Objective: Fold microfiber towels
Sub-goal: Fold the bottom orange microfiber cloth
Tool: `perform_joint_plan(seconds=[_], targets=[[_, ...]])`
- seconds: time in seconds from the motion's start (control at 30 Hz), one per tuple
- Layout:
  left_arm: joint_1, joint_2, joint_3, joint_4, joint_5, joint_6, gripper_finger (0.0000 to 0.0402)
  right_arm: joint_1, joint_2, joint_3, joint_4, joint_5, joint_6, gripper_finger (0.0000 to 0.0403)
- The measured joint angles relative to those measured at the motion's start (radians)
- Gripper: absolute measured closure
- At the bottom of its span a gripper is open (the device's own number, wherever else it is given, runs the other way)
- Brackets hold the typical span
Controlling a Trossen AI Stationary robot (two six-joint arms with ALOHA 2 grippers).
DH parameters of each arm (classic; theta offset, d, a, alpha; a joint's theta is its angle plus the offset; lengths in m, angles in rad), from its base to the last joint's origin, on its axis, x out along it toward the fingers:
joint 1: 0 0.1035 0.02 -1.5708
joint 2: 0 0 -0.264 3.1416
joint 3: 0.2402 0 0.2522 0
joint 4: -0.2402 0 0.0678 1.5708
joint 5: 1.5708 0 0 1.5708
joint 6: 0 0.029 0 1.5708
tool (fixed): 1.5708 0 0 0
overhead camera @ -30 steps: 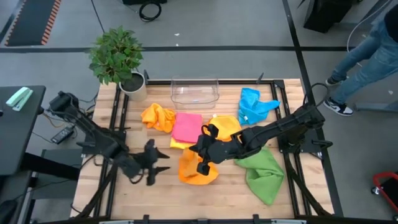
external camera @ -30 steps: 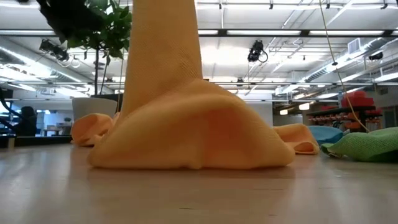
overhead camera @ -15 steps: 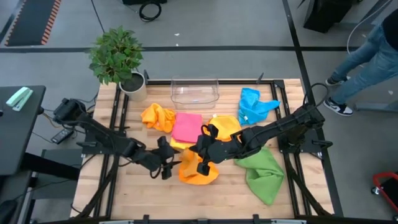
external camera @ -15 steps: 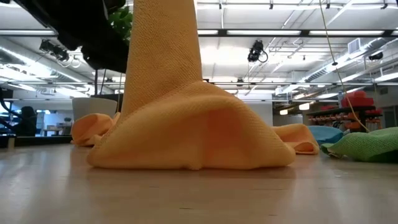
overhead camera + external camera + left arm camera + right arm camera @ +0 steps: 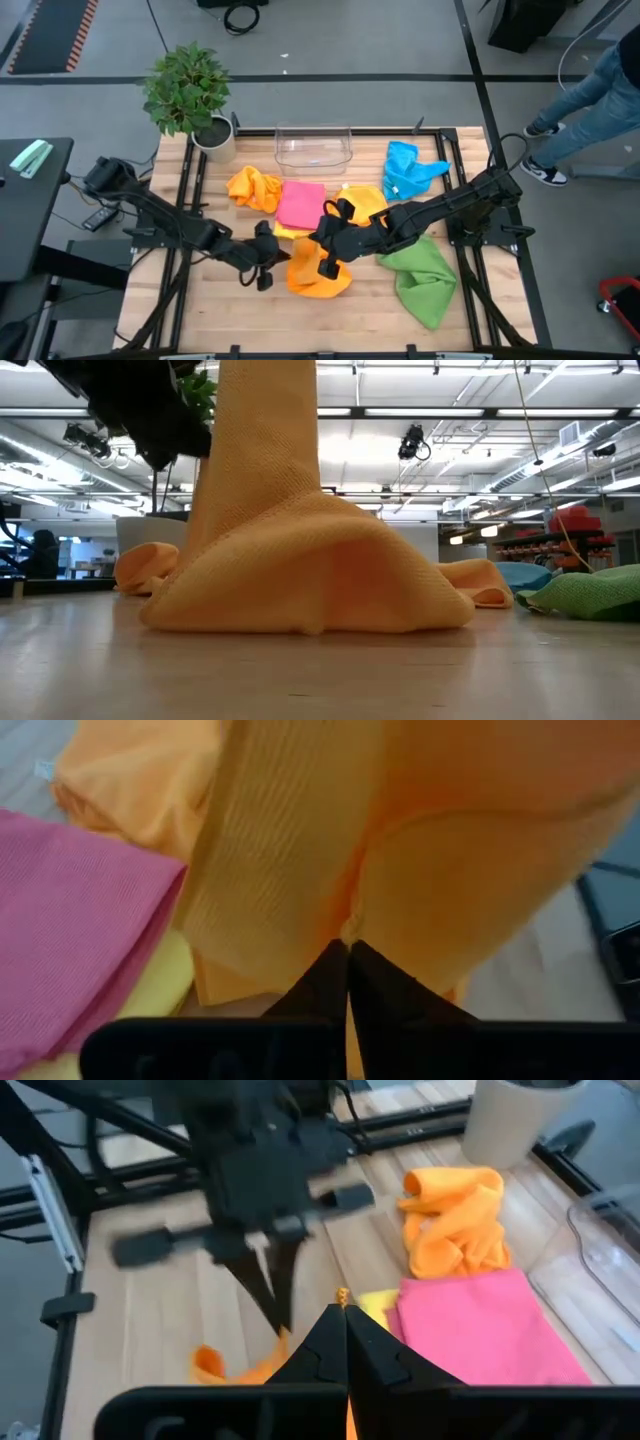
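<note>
On the wooden desk (image 5: pixel 250 320), mid-front, both the right gripper (image 5: pixel 327 248) and left gripper (image 5: pixel 268 258) pinch the orange towel (image 5: pixel 318 278), lifting its edge to fold.

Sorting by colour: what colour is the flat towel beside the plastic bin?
Pink towel; clearest in the high view.

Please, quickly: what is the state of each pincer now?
Left pincer: shut on the orange towel.
Right pincer: shut on the same orange towel, lifting it.
</note>
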Motion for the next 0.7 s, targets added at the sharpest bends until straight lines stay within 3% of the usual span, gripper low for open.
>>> perform_joint_plan(seconds=[0.23,0.5,0.7], targets=[[-0.078,-0.168,0.100,-0.260,-0.016,-0.005,0.0396,0.007,-0.024,0.000,-0.179,0.119,0.192,0.0403],[-0.202,-0.329,0.385,-0.713,-0.251,-0.018,0.0398,0.013,-0.114,0.000,-0.190,0.244,0.428,0.0403],[-0.189,-0.357,0.573,-0.899,-0.384,0.085,0.0400,-0.020,-0.206,0.000,-0.113,0.422,0.469,0.0403]])
